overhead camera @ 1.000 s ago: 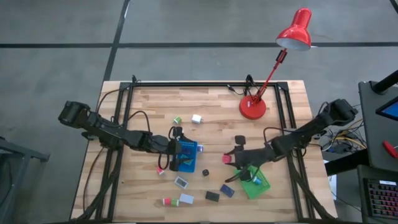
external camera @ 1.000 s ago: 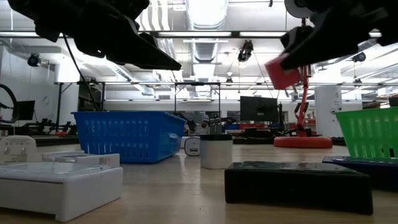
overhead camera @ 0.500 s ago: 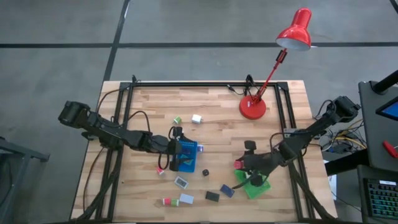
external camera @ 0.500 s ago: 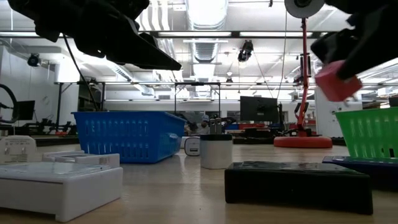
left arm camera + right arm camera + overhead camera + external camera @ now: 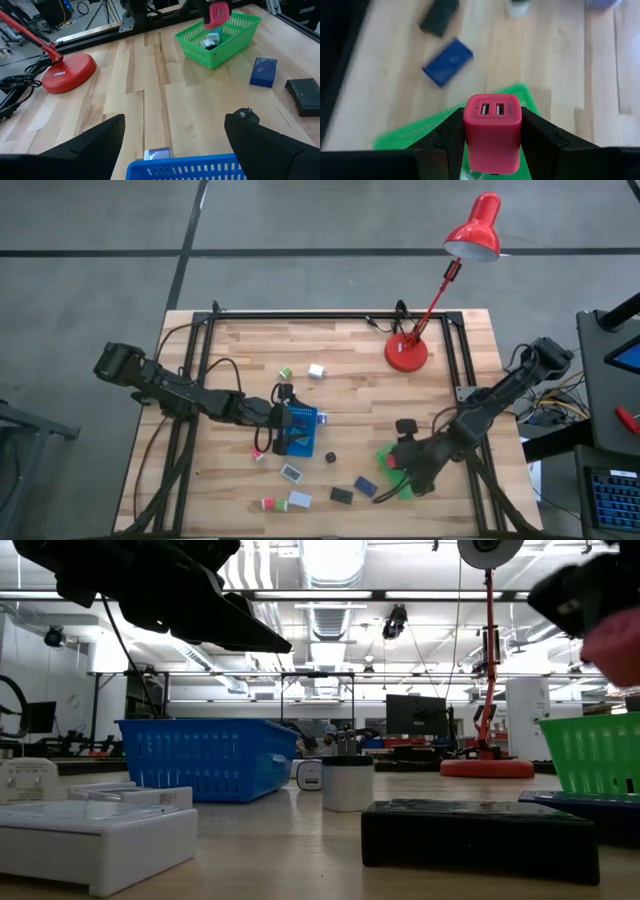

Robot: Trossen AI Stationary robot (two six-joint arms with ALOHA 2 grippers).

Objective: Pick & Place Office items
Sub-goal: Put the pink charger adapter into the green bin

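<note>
My right gripper (image 5: 394, 464) is shut on a red block (image 5: 492, 127) that has two slots in one face. It hangs over the green tray (image 5: 407, 488) at the table's near right. The same red block (image 5: 218, 12) shows above the green tray (image 5: 220, 36) in the left wrist view. My left gripper (image 5: 283, 420) stands open over the blue tray (image 5: 303, 430) near the table's middle, with nothing between its fingers (image 5: 87, 145). Other office items lie on the table: a navy block (image 5: 365, 486), a black block (image 5: 341, 495) and a white box (image 5: 291, 472). My right gripper pinches the red block by two opposite sides (image 5: 468, 131) between its two fingers (image 5: 445, 137). The slotted face points back toward the wrist. The fingers slant down from above. The block is lifted clear, above the green tray (image 5: 395, 137).
A red desk lamp stands on its base (image 5: 406, 353) at the far right. Small blocks (image 5: 317, 370) lie toward the far edge, and more lie along the near edge (image 5: 299, 500). A small dark cylinder (image 5: 330, 456) stands between the trays. Black frame rails run along the table's sides.
My right gripper has carried the red block toward the table's right and near edge, from left of the green tray to above it. It has tipped to point more steeply down and has stayed shut on the block.
</note>
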